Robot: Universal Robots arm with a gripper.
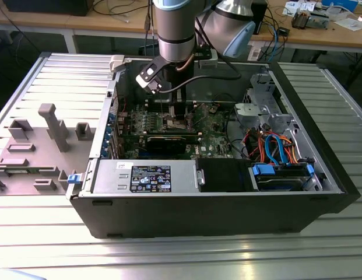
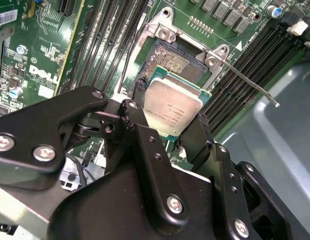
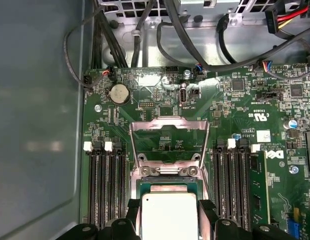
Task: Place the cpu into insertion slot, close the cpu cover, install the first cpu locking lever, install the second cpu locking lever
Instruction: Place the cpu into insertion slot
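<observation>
My gripper [image 2: 169, 120] is shut on the cpu [image 2: 172, 106], a flat square chip with a dull silver top, its black fingers [image 2: 136, 116] pressing two opposite edges. The chip hangs close over the insertion slot [image 2: 170, 58], hiding part of its dark contact field. In the first wrist view the cpu [image 3: 169, 216] sits between the fingertips [image 3: 133, 209], and the cpu cover [image 3: 169, 121], a silvery windowed frame, stands swung open beyond the slot. A thin locking lever [image 2: 247, 81] sticks out, unlatched, beside the socket. In the exterior view the gripper [image 1: 179, 114] reaches down into the open computer case.
Rows of long black memory slots [image 3: 106, 185] flank the socket on both sides. A long black card [image 1: 169, 140] lies across the motherboard. The case walls [image 1: 215, 210], power supply [image 1: 147, 176] and coloured cables [image 1: 274, 146] hem the board in. A grey fixture plate [image 1: 46, 134] lies at the exterior view's left.
</observation>
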